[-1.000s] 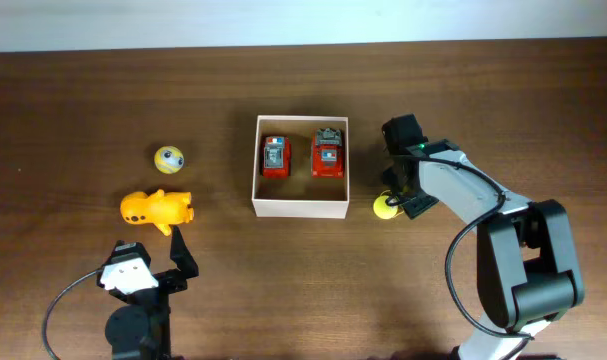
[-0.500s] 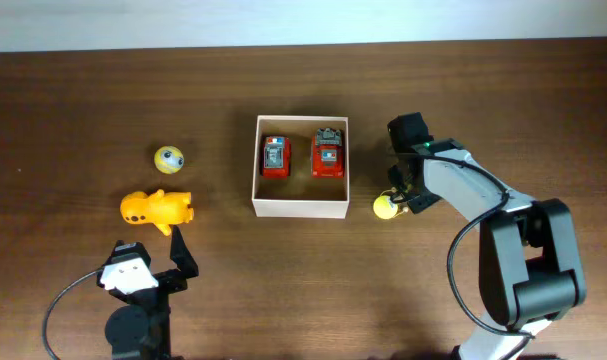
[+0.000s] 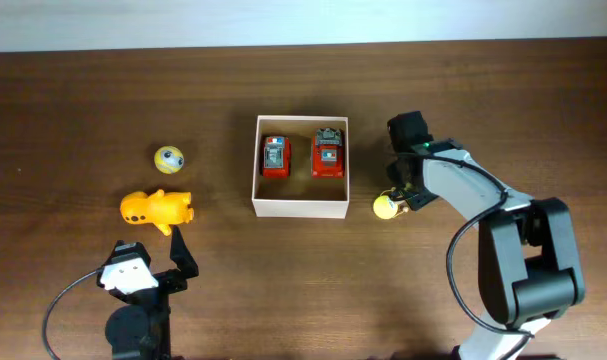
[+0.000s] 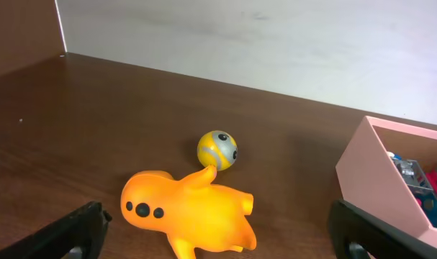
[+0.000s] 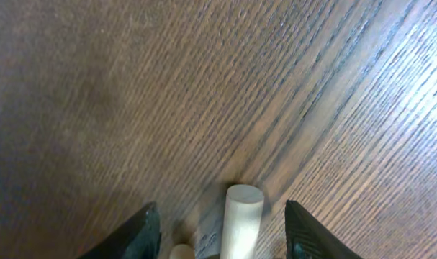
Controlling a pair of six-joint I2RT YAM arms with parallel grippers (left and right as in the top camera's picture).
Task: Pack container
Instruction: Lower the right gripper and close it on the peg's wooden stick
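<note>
Overhead view first: the container (image 3: 301, 207) sits in the middle of the surface (image 3: 83, 80), a bit nearer the far edge, with two red cars (image 3: 275, 157) side by side in it. A yellow toy (image 3: 385, 207) lies on the wood just beside the box's near right corner. The right pincer (image 3: 397, 198) has shifted a little beside that toy, and its fingers have come nearer together — a moment ago they stood wider. The toy has hardly moved. The left pincer (image 3: 151, 255) waits by the near edge on the left, spread wide and holding nothing. An orange toy (image 3: 156, 209) and a little ball (image 3: 169, 158) lie beyond it, well apart from the box.

Left wrist view: the orange toy is close in front, the little ball is behind it, and one wall of the container shows at the right.

Right wrist view: a pale peg (image 5: 241, 216) stands between the two dark fingers (image 5: 142, 234), with wood showing on each side. I cannot tell if the pincer is squeezing the toy lower down.

I think this is the grab — the yellow toy is not in the box yet, and two more toys wait.
</note>
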